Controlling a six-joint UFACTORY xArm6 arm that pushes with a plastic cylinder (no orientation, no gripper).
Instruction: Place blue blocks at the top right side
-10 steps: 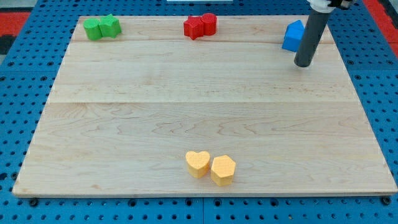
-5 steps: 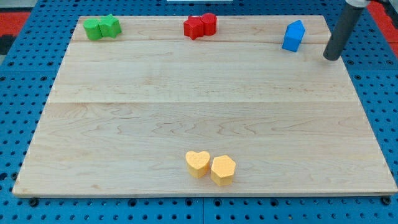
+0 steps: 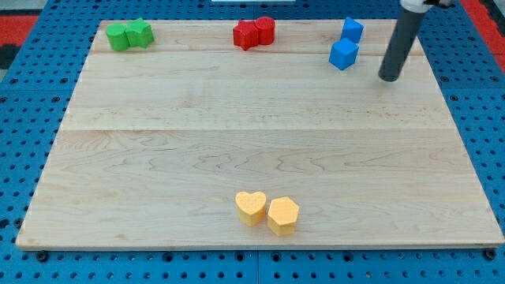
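Blue is up in the view's top right: two blue blocks, one cube-like blue block (image 3: 343, 54) and a smaller blue block (image 3: 352, 30) just above it, close together, whether touching I cannot tell. My tip (image 3: 388, 78) sits on the wooden board (image 3: 237, 142) just to the right of the lower blue block, apart from it, with a clear strip of wood between. There are no jaws here, only a bare dark rod, holding nothing. Along the top edge, two red blocks (image 3: 254, 33) huddle together near the middle, and two green blocks (image 3: 130, 35) sit at the top left. Down at the bottom centre, a yellow heart (image 3: 251, 207) rests beside a yellow hexagon (image 3: 282, 215).
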